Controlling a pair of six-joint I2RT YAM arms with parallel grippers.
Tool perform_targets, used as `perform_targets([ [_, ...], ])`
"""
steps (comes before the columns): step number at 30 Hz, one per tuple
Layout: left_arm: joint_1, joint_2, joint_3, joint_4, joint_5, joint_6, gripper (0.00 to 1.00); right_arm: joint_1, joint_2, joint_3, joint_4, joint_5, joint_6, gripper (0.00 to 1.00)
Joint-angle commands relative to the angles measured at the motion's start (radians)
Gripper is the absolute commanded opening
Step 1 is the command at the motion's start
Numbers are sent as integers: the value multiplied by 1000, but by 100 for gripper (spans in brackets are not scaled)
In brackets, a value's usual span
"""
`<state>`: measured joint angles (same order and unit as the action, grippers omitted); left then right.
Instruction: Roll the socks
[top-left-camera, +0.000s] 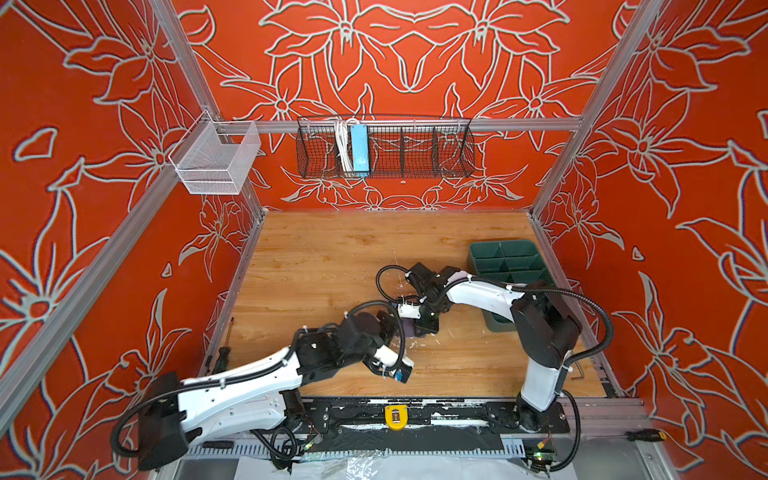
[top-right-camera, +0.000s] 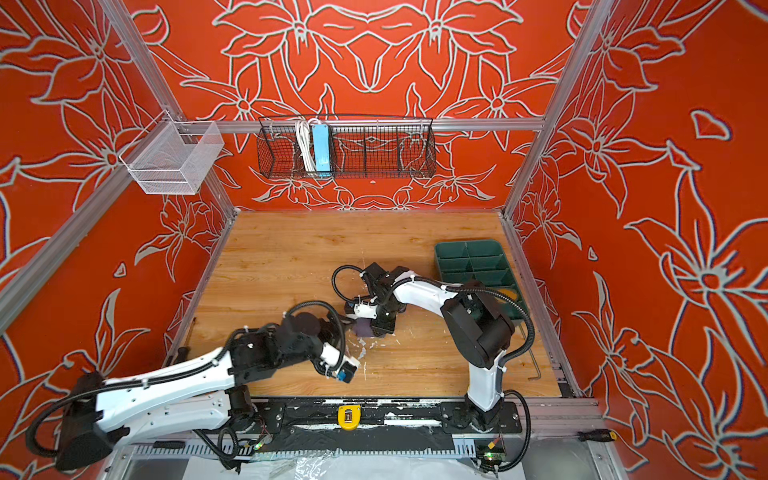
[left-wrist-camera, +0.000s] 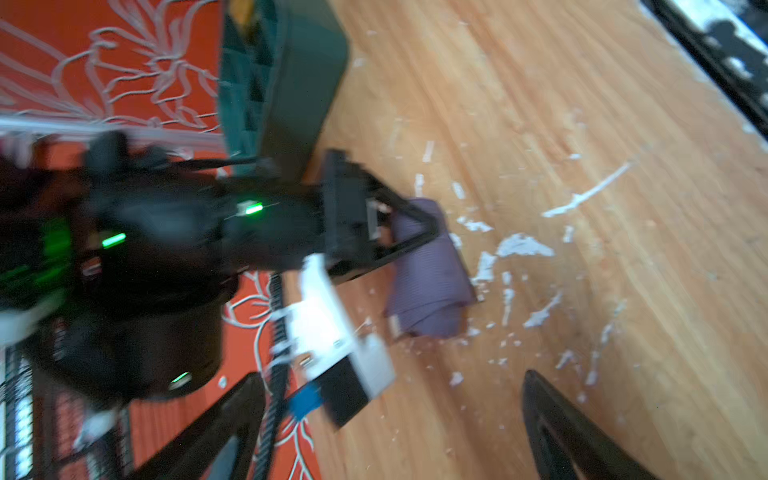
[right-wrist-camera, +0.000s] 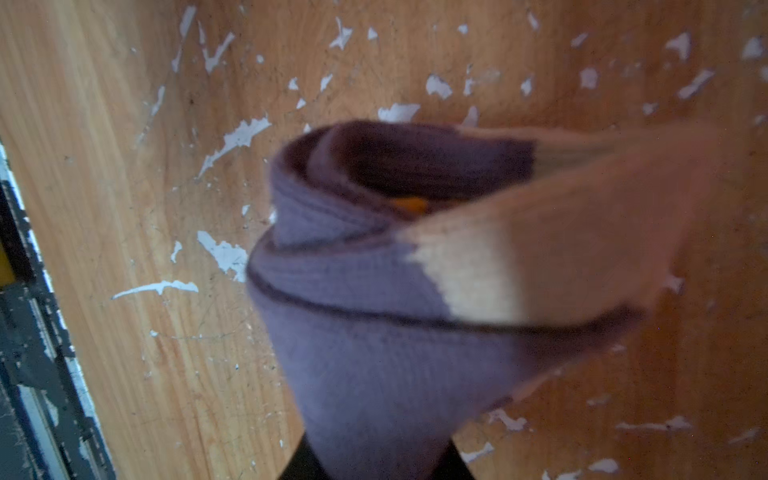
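Gripping a rolled purple sock, your right gripper holds it over the middle of the table, jaws clamped on the roll (whether it touches the wood, I cannot tell). Your left gripper stands just beside it, jaws spread wide and holding nothing. At the table's right edge sits a green tray with dividers. Something mustard-yellow shows in one of its nearer compartments, mostly hidden by the right arm. On the back wall, a black wire basket holds a blue power strip and a white cable.
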<state>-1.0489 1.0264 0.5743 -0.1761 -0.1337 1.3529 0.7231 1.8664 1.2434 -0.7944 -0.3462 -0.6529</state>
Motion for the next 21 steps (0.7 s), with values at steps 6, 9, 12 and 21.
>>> perform_targets([
  [6,-45,405,-20,543,-260,-57,87,8,160,-3,-154,-7,-11,0],
  [9,-45,541,38,619,-366,-125,84,9,154,-11,-143,-21,-9,0],
  [12,-43,642,66,648,-430,-145,81,9,134,-25,-130,-28,-17,0],
  [21,-43,806,39,906,-518,-85,61,8,93,-42,-102,-63,-24,0],
])
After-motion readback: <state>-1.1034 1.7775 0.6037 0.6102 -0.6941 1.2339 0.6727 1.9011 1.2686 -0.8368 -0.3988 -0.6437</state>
